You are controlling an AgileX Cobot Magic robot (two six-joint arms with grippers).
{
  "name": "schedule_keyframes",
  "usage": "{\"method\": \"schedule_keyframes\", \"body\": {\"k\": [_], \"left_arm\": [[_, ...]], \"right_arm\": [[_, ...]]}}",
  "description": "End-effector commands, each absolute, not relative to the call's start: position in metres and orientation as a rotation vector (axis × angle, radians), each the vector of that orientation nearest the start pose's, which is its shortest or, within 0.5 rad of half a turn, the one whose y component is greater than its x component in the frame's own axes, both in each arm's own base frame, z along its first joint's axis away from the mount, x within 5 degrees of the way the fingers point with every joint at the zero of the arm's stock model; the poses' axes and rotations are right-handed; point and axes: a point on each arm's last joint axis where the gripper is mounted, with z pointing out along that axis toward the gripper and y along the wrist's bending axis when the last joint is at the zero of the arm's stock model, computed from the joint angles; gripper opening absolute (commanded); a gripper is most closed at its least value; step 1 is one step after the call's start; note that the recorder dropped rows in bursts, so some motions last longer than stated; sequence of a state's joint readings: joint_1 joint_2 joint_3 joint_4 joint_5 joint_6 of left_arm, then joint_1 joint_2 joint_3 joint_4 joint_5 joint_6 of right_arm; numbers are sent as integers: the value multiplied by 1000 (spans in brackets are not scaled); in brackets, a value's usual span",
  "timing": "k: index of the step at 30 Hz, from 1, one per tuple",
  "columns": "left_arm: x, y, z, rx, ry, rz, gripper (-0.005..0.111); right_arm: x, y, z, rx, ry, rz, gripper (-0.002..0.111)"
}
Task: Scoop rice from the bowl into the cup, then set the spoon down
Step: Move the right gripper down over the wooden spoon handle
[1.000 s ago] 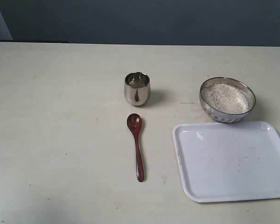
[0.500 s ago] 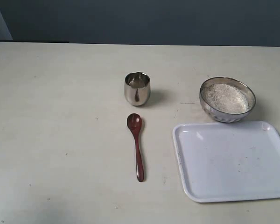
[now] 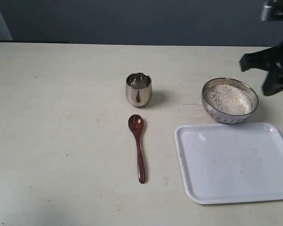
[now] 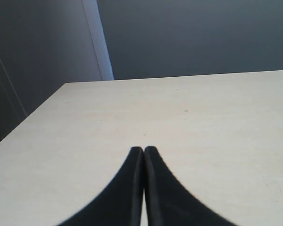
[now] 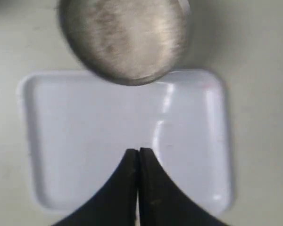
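The dark wooden spoon lies flat on the table, scoop toward the small steel cup just behind it. To the right stands the steel bowl, heaped with white rice. The bowl also shows at the top of the right wrist view. My right gripper is shut and empty, held above the white tray, and its arm shows at the upper right beside the bowl. Over bare tabletop, my left gripper is shut on nothing; the exterior view does not show it.
A white rectangular tray lies in front of the bowl at the right, and the right wrist view shows this tray below the gripper. The table's far edge meets a dark wall. In the left wrist view a table corner is visible.
The right arm has come into the exterior view at the upper right, beside the bowl. Spoon, cup, bowl and tray have not moved.
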State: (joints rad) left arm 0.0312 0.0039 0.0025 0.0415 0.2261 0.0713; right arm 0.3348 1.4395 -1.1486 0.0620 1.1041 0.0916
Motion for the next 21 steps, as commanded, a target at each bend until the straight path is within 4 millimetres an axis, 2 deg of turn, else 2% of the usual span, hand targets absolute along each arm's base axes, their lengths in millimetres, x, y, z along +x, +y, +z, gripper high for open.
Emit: {"method": "schedule_keyframes", "body": {"k": [1,4,8,11,16,18,21], "left_arm": [[56,2,194,63,1699,107,0],[56,2,194,63,1699,107,0],[56,2,194,63,1699,107,0],[56,2,194,63,1699,107,0],[56,2,194,63,1699,107,0],[56,2,194,63,1699,107,0],[56,2,194,63,1699,107,0]], "right_arm": [[249,152,286,-525,2820,546,0],[235,196,285,-739,2673,578,0],[216,244,278,-853,2542,664,0],[203,270,263,-959,2533,665,0],[188,297,223,-1028,2672,626,0],[185,304,209,-1112,2723,520,0],[186,309,197,-1126,2774,265,0]]}}
